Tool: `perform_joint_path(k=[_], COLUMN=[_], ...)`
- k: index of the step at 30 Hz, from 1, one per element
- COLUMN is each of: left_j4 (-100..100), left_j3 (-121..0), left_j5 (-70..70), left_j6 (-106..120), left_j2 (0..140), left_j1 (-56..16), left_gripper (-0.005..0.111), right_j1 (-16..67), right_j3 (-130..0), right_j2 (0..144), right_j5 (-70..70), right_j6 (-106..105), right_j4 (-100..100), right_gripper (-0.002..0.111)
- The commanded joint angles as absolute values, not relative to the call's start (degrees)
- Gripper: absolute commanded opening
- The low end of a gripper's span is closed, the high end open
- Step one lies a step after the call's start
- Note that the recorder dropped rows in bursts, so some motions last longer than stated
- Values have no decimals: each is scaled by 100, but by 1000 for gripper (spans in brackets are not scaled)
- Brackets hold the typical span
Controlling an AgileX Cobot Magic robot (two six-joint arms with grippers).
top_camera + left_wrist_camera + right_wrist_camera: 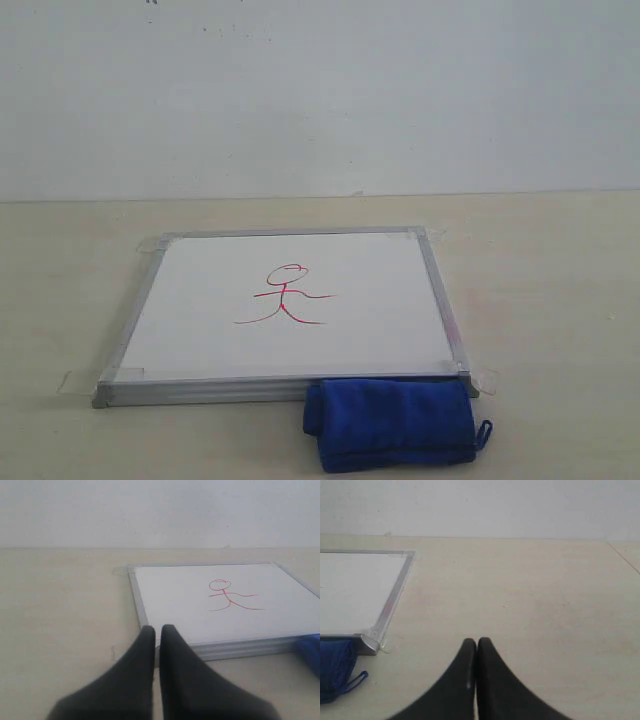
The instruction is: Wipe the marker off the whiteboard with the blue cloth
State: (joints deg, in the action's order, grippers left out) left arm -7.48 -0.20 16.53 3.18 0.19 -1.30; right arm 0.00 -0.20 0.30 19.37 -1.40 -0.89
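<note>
The whiteboard (350, 330) lies flat on the table, taped at its corners. A small red marker stick figure (288, 295) is drawn near its middle. The folded blue cloth (392, 422) rests against the board's front edge at the right, its loop (484, 434) pointing right. Neither gripper shows in the exterior view. In the left wrist view the left gripper (157, 630) is shut and empty, near the whiteboard's (180, 605) front left corner, with the marker (231, 596) beyond. The right gripper (476, 642) is shut and empty over bare table, right of the board's corner (370, 642) and the cloth (335, 672).
A beige table (540, 290) runs to a pale wall (320, 90) behind. Clear tape tabs (75, 380) stick out at the board's corners. A table seam (622, 555) shows far right in the right wrist view.
</note>
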Motion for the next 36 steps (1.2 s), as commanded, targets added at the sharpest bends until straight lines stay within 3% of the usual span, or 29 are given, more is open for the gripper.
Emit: perform_joint_path(k=[1,6,13,16,20,25,36], left_j4=[-751,-751,-751,-751,-751,-751,-751], left_j3=[0,0,0,0,0,0,0], left_j5=[1635,1635,1635,1635,1635,1635,1635], left_j6=[349,349,349,349,349,349,349], left_j2=[0,0,0,0,0,0,0], left_j1=[-122,-122,-122,-122,-122,-122,-122], left_gripper=[4,4,4,4,4,4,4], right_j1=[-7,-7,-7,-7,-7,-7,-7], right_j3=[0,0,0,0,-554,-1960,-2091], right_j2=[0,0,0,0,0,1067,1331], right_j5=[1869,1081,-1139,-1762,-1202,732,547], right_j6=[-229,-800,-784,0,0,-1065,-630], right_j4=[-52,-52,-52,-294,-1032,-992,-992], right_gripper=[0,0,0,0,0,0,0])
